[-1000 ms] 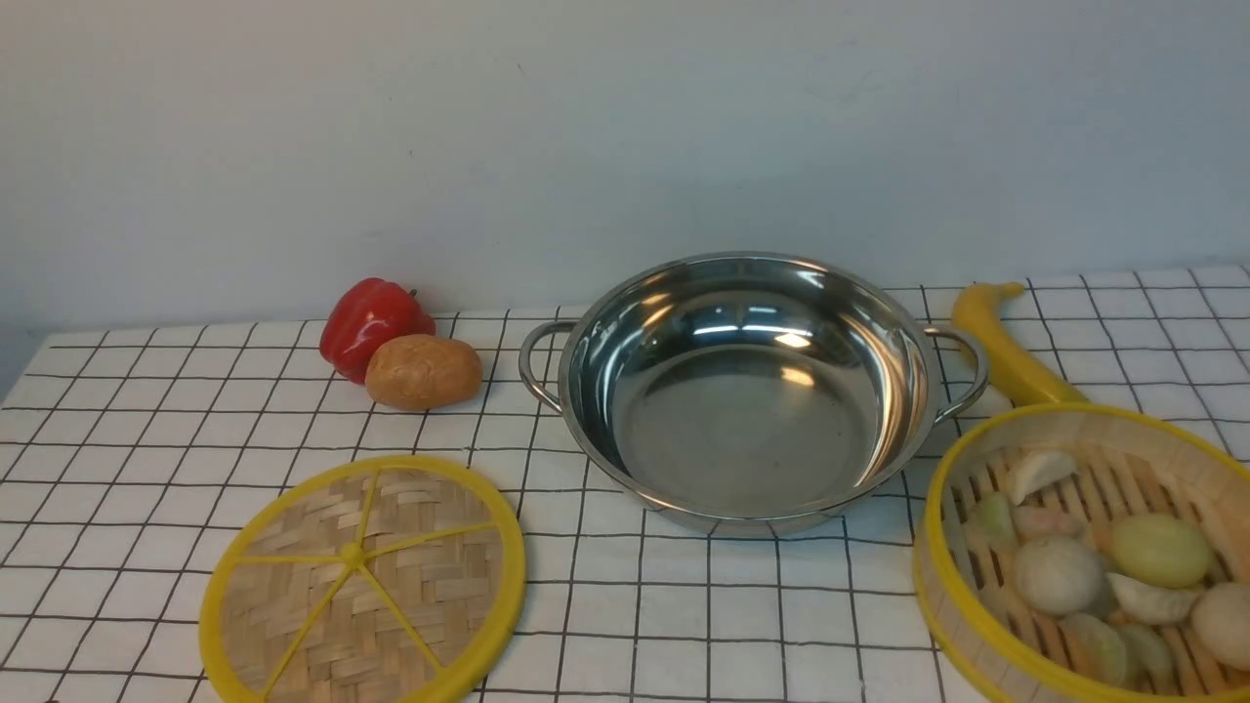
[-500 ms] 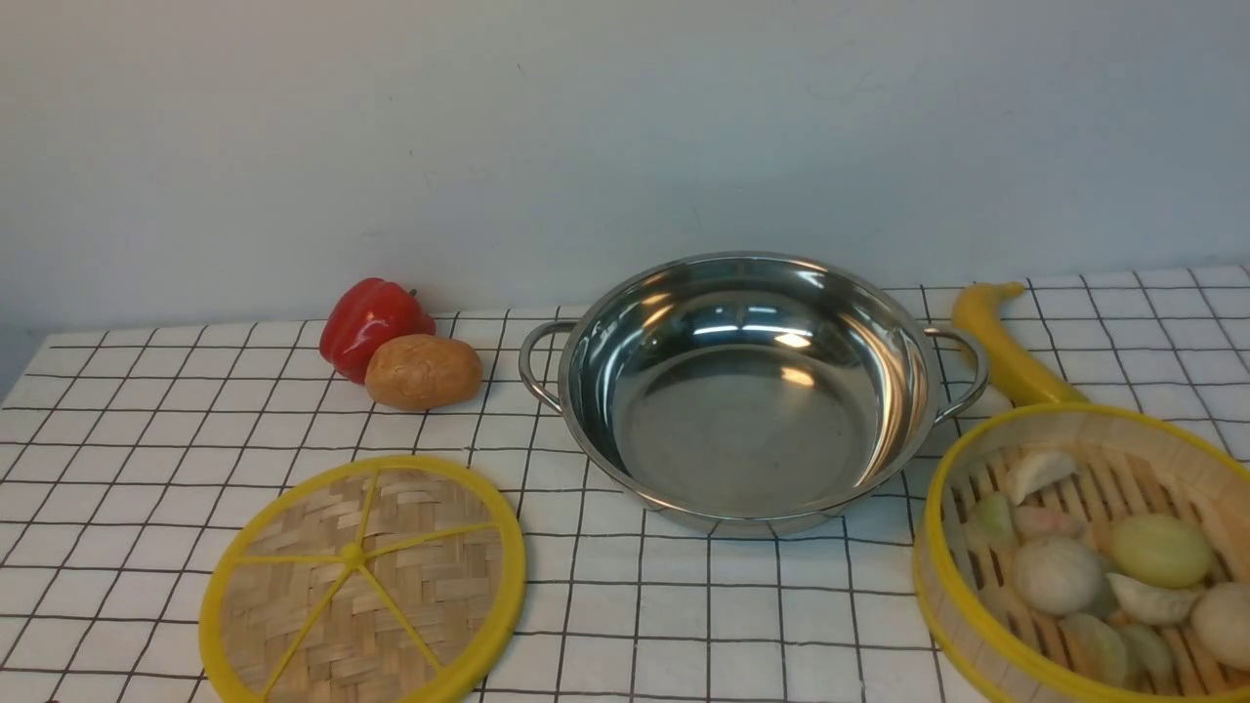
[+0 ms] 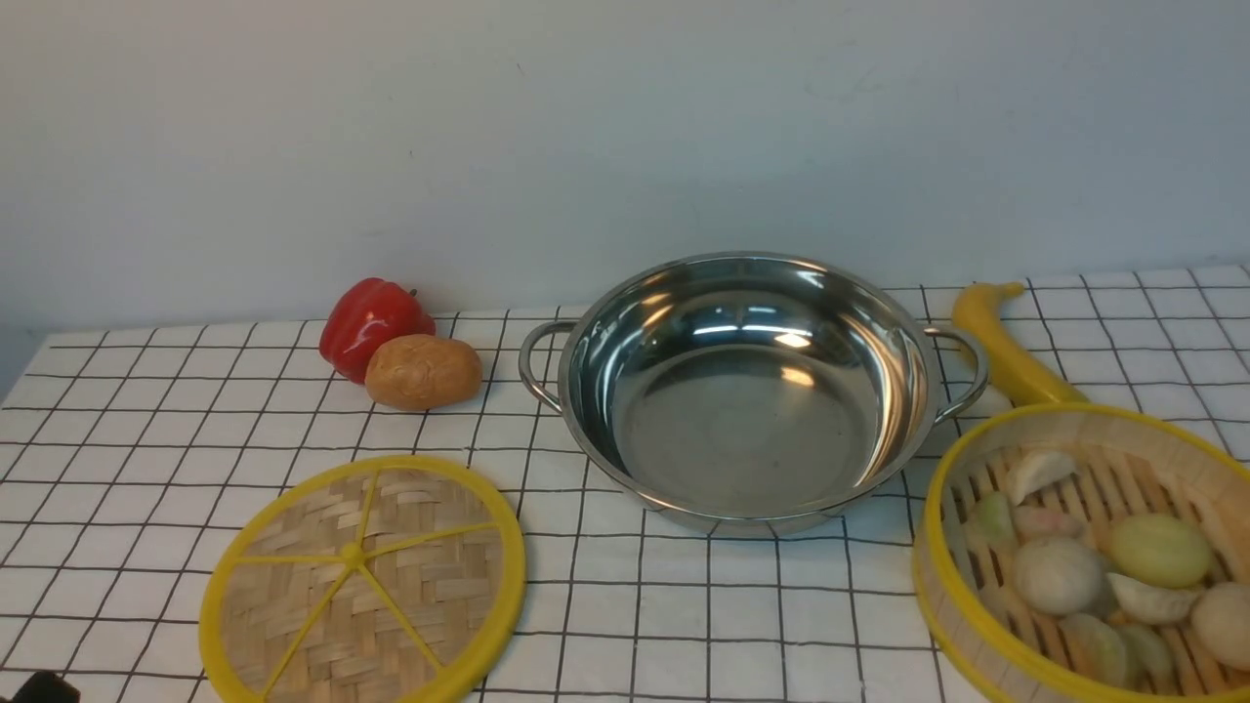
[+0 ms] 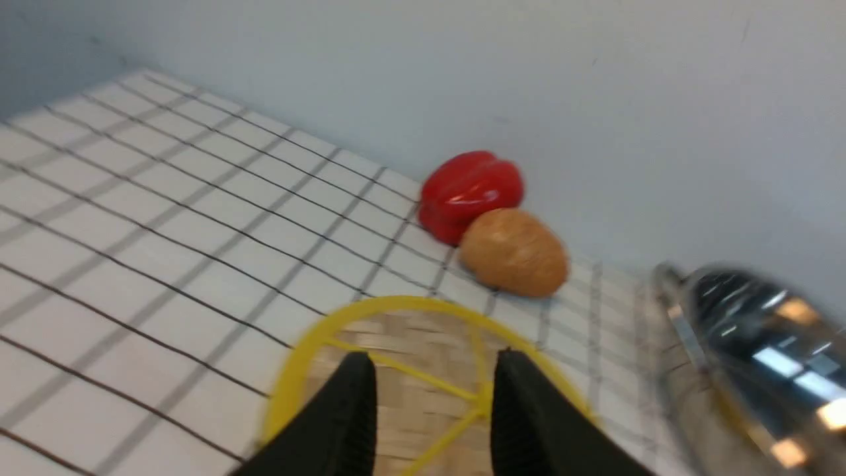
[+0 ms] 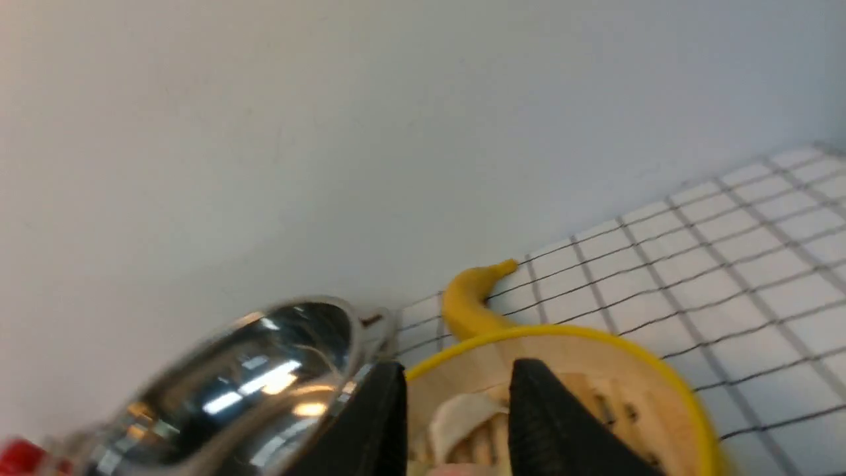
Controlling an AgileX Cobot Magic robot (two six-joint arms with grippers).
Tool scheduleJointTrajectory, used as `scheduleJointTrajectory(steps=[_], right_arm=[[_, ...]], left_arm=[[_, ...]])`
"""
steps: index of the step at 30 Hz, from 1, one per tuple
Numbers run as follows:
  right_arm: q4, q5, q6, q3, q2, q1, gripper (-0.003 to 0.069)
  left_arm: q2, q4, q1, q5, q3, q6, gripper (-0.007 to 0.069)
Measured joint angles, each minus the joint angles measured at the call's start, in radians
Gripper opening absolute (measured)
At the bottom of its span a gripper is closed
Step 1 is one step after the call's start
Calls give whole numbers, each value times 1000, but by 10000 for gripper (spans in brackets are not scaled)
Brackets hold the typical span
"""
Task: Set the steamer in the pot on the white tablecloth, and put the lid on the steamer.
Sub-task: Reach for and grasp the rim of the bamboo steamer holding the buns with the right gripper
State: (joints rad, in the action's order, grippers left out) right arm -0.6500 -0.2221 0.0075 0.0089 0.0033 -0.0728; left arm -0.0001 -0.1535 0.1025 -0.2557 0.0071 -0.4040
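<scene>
Nearest, the left gripper (image 4: 433, 360) hangs short of the lid (image 3: 420, 586). Its two black fingers are parted and nothing sits between them. The right gripper (image 5: 457, 370) is likewise spread and empty, short of the near side of the steamer (image 3: 1104, 430).

The lid lies flat on the white tablecloth (image 3: 146, 439) at the near left. Its spoked face is up and the five yellow spokes fan out from the hub. It is round, so it has no long axis to speak of.

The steamer stands upright at the near right with its open mouth facing up. Pale dumplings (image 3: 1060, 576) lie on its slatted floor, and its right edge is cut off by the front view.

Further back, in the middle, the pot (image 3: 752, 410) sits upright and empty. Its two wire handles point left and right, so that axis runs across the table. Its near right rim lies just beside the steamer.

Beyond the lid, a potato (image 3: 423, 371) touches a red pepper (image 3: 371, 322) near the wall. At the far right a banana (image 3: 996, 342) lies with its tip toward the wall and its body running back toward the steamer, which hides the other end.
</scene>
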Motion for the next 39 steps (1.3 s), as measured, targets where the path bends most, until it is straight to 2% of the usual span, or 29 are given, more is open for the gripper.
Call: scheduleJointTrajectory(steps=[3,4,8,14,16,20,21,23,24,26,28,30,32,34,36,37,39], right_arm=[[-140,2,71,0,0,0,240],[-164,4,75,0,0,0,240],[-234,10,87,0,0,0,240],[-255,39,90,0,0,0,240],[-268,50,90,0,0,0,240],[-360,131,92,-4,0,0,240],[-364,135,92,-8,0,0,240],[-386,222,73,-80,0,0,240],[-385,222,65,-96,0,0,240],[-337,314,2,-202,-1,0,240],[-244,347,-67,-288,13,0,240],[-140,337,-140,-385,45,0,240],[-24,259,-205,-479,101,0,240],[97,95,-240,-579,188,0,240],[211,-54,-222,-656,276,0,240],[223,-71,-210,-673,297,0,240],[381,-304,-91,-765,434,0,240]], left_arm=[[0,-172,0,5,0,-81,243],[0,-187,0,7,0,-85,243],[0,-212,0,16,0,-89,243],[0,-201,0,75,0,-89,243],[0,-204,0,132,0,-92,243],[0,-222,0,362,0,-101,243],[0,-221,0,362,0,-101,243],[5,-181,0,608,-12,-78,243],[7,-177,0,622,-17,-76,243],[34,-115,0,756,-81,-19,243],[65,-66,0,767,-138,26,243],[122,-11,0,687,-219,92,243],[200,26,0,547,-296,139,243],[315,47,0,336,-397,183,243],[432,54,0,146,-474,215,243],[445,54,0,129,-481,215,243],[594,56,0,-72,-563,265,243]])
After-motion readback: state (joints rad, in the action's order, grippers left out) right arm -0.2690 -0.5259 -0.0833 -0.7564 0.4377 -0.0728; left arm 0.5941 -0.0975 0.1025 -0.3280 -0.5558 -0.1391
